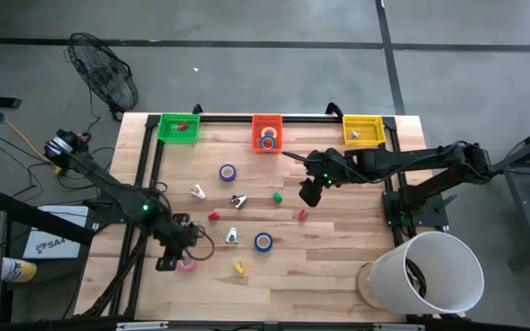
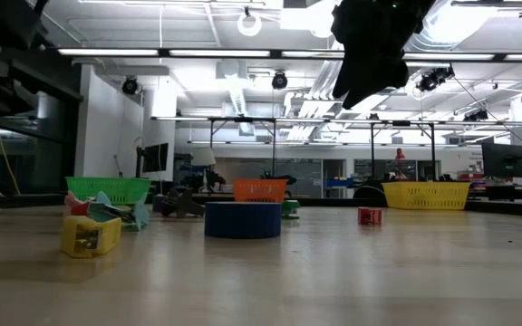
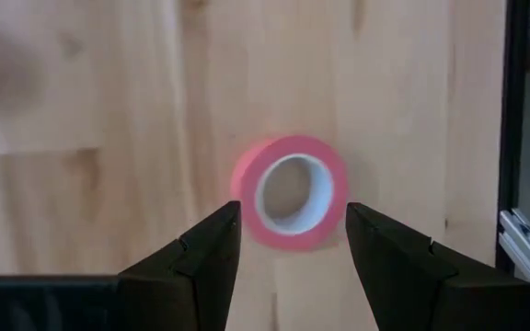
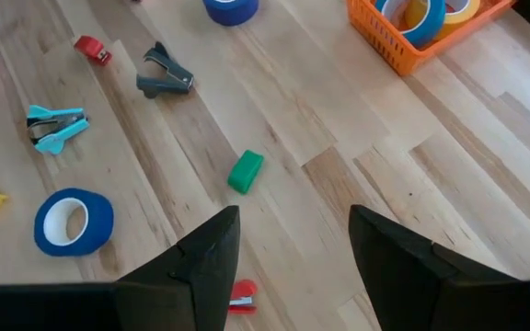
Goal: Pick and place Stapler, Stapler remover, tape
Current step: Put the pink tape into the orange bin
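Note:
A pink tape roll point(image 3: 291, 191) lies flat on the wood near the table's left near corner, also seen as the pink roll point(image 1: 186, 265). My left gripper point(image 3: 293, 221) is open just above it, one finger on each side, and no touch shows. My right gripper point(image 4: 293, 230) hangs open, high over the table's middle right point(image 1: 311, 191). Below it lie a green block point(image 4: 245, 172), a blue tape roll point(image 4: 73, 222) and a small red stapler point(image 4: 240, 299). A purple tape roll point(image 1: 227, 172) lies farther back. The orange bin point(image 1: 267, 131) holds tape rolls.
A green bin point(image 1: 178, 128), the orange bin and a yellow bin point(image 1: 363, 130) line the far edge. A black staple remover point(image 4: 164, 78), a blue one point(image 4: 53, 126) and a yellow stapler point(image 2: 89, 235) lie mid-table. A white bucket point(image 1: 431, 271) stands at the right near corner.

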### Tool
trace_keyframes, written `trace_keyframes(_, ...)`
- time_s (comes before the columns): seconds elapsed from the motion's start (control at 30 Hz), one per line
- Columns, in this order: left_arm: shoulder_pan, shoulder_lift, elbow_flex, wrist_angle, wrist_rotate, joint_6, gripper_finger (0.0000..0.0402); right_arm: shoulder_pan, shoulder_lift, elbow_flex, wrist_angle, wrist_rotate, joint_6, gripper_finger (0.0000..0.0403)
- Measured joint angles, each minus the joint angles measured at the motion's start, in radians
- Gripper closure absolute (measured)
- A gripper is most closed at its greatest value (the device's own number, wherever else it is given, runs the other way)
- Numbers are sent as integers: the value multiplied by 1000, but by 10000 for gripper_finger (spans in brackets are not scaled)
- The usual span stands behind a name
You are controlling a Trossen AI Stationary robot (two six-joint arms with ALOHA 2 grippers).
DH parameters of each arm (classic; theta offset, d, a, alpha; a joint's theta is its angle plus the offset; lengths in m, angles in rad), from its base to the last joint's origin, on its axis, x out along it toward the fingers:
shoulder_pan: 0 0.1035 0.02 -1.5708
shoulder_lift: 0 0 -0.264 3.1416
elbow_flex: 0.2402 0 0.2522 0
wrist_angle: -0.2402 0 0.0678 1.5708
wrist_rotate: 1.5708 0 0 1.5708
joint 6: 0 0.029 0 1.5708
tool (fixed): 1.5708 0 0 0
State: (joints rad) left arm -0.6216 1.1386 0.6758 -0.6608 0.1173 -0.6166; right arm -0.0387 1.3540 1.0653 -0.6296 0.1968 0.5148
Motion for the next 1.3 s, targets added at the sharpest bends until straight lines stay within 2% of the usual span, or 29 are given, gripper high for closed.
trace_keyframes(0.27, -15, 139, 0, -7, 4, -127, 206, 0, 0, 0, 0, -12, -7, 206)
trace_keyframes(0.6, -14, 233, 0, 0, 0, -176, 209, 0, 0, 0, -2, -33, -11, 206)
trace_keyframes(0.77, -14, 248, 0, 0, -4, -208, 252, 2, 0, 0, -2, -35, -15, 206)
trace_keyframes(1.0, -14, 247, 0, 3, -19, -251, 368, 2, 0, 0, -3, -33, -23, 206)
trace_keyframes(1.13, -14, 242, 0, 32, -57, -253, 372, 2, 0, 0, -1, -33, -26, 206)
trace_keyframes(1.3, -13, 199, 15, 64, -206, -257, 371, 2, 0, 0, 7, -32, -26, 206)
